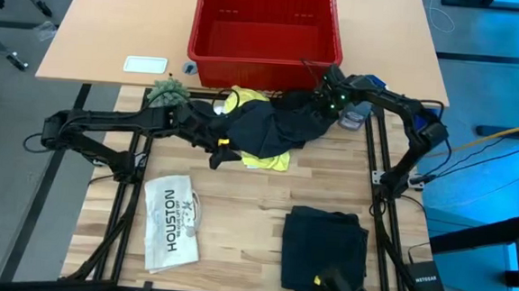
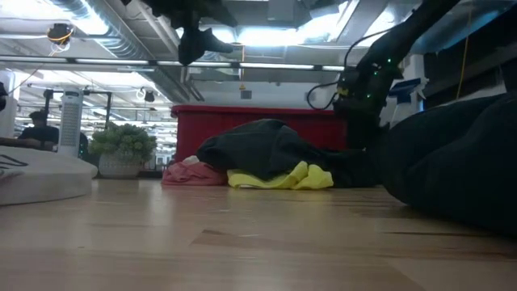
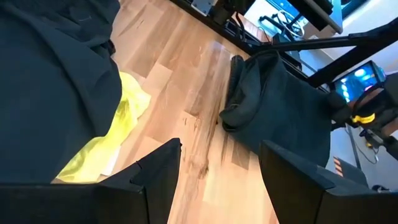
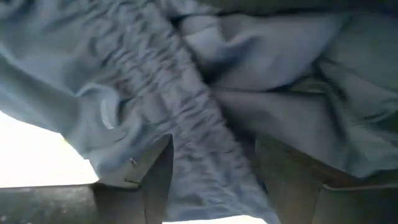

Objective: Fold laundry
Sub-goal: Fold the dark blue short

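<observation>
With one dark garment (image 1: 324, 249) already folded near the table's front, we have both the left gripper (image 1: 216, 147) and right gripper (image 1: 323, 102) about half open at the heap of dark trousers (image 1: 274, 124) over the yellow T-shirt (image 1: 268, 160), so next we likely need to pinch an edge.
</observation>
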{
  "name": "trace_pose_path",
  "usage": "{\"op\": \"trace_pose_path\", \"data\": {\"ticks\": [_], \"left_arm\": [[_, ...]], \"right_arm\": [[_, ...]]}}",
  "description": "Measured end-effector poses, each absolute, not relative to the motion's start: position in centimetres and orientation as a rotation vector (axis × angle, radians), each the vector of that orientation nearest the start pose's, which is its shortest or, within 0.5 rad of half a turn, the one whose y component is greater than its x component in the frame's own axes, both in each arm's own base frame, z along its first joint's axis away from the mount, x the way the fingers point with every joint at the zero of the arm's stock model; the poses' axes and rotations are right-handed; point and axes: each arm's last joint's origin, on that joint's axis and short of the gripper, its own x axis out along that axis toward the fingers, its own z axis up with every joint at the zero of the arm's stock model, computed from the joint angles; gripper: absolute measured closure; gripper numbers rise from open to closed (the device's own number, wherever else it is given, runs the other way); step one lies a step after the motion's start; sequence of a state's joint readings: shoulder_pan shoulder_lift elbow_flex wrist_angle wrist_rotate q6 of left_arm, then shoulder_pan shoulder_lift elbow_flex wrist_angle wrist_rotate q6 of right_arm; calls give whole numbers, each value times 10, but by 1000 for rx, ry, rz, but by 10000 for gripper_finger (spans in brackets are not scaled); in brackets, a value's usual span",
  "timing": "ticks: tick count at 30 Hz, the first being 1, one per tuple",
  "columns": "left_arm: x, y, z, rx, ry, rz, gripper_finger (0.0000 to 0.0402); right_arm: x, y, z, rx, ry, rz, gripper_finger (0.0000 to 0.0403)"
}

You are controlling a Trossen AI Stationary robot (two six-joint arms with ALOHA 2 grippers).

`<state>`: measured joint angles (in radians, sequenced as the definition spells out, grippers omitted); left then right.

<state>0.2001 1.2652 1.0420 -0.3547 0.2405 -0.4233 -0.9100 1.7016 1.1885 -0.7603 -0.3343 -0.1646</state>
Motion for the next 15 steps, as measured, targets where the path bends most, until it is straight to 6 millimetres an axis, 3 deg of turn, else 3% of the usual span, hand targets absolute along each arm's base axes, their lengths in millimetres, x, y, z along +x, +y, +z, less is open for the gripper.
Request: {"op": "trace_pose_path", "data": {"ticks": [4, 9, 15], "left_arm": [[269, 48, 307, -544, 566, 83, 194], [269, 48, 307, -540, 566, 83, 194], [268, 53, 307, -520, 561, 96, 194]], "right_arm": [[207, -250, 205, 630, 1080, -399, 221], [204, -242, 215, 698, 1040, -322, 377], [202, -229, 238, 737, 932, -224, 400]]}}
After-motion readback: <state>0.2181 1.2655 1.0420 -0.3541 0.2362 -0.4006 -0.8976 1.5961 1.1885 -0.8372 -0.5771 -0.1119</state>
